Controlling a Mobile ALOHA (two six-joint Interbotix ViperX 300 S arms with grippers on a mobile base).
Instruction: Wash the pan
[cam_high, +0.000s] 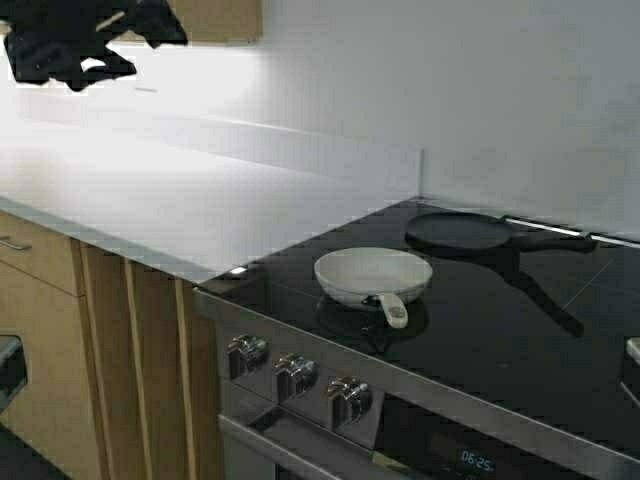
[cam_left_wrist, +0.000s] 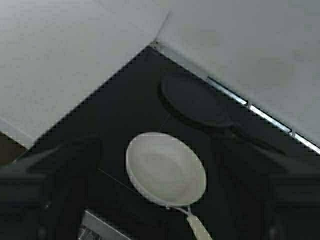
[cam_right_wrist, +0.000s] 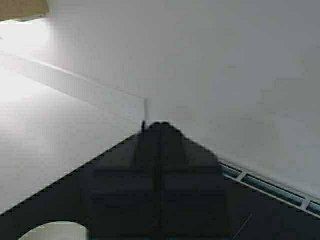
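Note:
The pan (cam_high: 372, 270) is small, round and white. It sits on the black glass cooktop (cam_high: 480, 330) with its short cream handle (cam_high: 393, 310) pointing towards the front edge. My left gripper (cam_high: 70, 45) is raised high at the far left over the counter, well away from the pan. In the left wrist view it is open (cam_left_wrist: 162, 165), with its dark fingers spread wide and the pan (cam_left_wrist: 166, 169) far below between them. My right gripper (cam_right_wrist: 160, 127) is shut and empty above the cooktop. The rim of the pan (cam_right_wrist: 55, 231) shows beside it in the right wrist view.
A flat black griddle pan (cam_high: 458, 232) with a long black handle (cam_high: 555, 241) lies behind the white pan. The white countertop (cam_high: 170, 190) stretches left of the stove. Several stove knobs (cam_high: 295, 372) line the front panel. A white wall stands behind.

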